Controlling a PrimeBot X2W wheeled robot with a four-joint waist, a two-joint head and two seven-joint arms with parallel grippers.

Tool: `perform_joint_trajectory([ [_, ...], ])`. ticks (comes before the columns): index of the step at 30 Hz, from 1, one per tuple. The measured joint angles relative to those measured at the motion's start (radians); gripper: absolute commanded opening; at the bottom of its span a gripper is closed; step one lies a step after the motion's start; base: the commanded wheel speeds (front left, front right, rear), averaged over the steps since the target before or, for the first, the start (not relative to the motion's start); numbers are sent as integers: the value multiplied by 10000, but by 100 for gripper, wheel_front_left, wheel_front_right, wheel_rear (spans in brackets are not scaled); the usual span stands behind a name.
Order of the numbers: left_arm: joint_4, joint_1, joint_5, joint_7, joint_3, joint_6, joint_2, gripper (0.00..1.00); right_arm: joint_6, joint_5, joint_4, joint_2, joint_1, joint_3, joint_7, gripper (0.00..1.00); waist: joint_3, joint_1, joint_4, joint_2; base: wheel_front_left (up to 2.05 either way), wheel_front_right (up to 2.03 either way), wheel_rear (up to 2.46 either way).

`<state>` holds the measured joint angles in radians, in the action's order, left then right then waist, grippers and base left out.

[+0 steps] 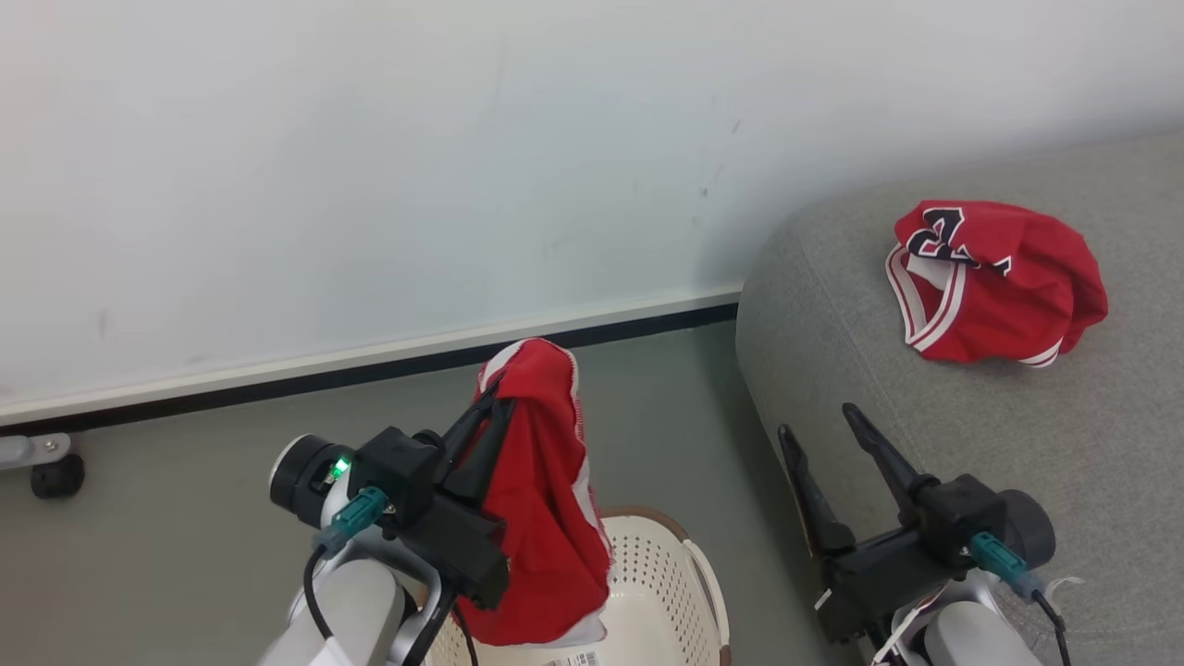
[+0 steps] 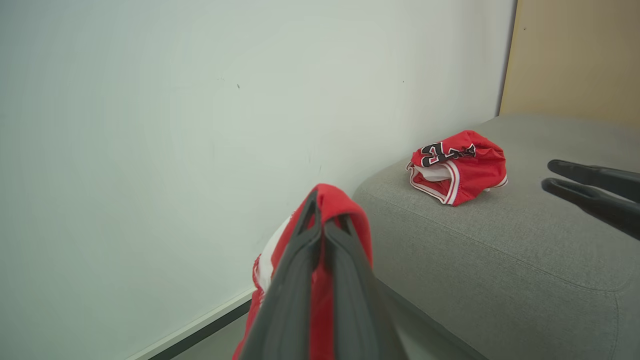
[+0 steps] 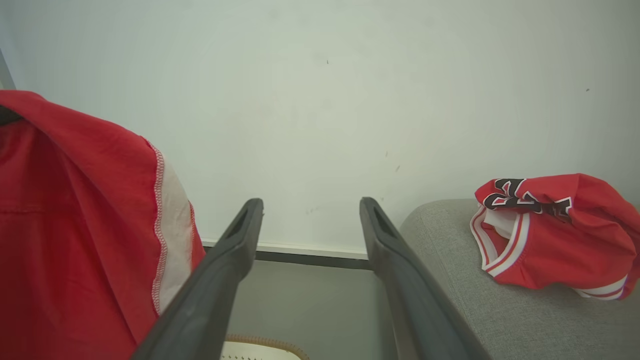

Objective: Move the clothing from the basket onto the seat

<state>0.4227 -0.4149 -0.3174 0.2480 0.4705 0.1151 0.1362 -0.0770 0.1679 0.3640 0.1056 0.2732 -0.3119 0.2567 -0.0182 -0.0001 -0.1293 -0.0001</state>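
Left claw (image 1: 493,400) stands at about 7 o'clock in the head view, with its two dark fingers pressed together on the red shorts (image 1: 546,481). The cloth lies folded over the fingertips and hangs down from them toward 6 o'clock, with white trim along its edge. In the left wrist view the same claw (image 2: 327,222) rises from 6 o'clock, and the shorts (image 2: 332,197) cover its tips and fall on both sides of the fingers.

Directly under the hanging cloth, at 6 o'clock of the head view, is the cream-white perforated laundry basket (image 1: 657,573) on the grey floor (image 1: 185,555). If the lower end of the shorts touches the basket, I cannot tell.

Further right, at about 5 o'clock, the right claw (image 1: 819,423) has its fingers wide apart and nothing between them. It hangs at the near-left edge of the grey seat (image 1: 1017,435). In its own wrist view, the right claw (image 3: 310,204) points at the pale wall (image 3: 320,100), with the shorts (image 3: 75,210) at 9 o'clock.

On top of the seat, at 2 o'clock in the head view, lies the crumpled red jersey (image 1: 999,287) with black-and-white letters, well apart from both claws.
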Motion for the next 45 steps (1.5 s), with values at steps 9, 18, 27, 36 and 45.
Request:
perform_joint_trajectory([
  [9,-683,61,-58,-372,453,10,-144,0,-290,-209,430,-111,164,-970,-4,100,-375,1,145,0,0,0,0],
  [18,-1248,62,-56,-717,991,81,-309,0,-458,-293,1032,-240,790,-2048,-96,100,-418,2,275,1,0,0,0],
  [27,-1887,64,-86,-1114,1515,84,-422,0,-470,-290,1824,-265,1560,-3281,-184,100,-391,2,558,2,0,0,0],
  [36,-2387,63,-343,-1415,1695,84,-408,0,-476,215,2422,-299,2523,-4493,-173,43,-356,2,724,1,0,0,0],
  [45,-2443,154,-529,-1620,1542,81,-136,0,-476,878,2734,-307,2961,-4857,-88,0,-302,2,737,2,0,0,0],
])
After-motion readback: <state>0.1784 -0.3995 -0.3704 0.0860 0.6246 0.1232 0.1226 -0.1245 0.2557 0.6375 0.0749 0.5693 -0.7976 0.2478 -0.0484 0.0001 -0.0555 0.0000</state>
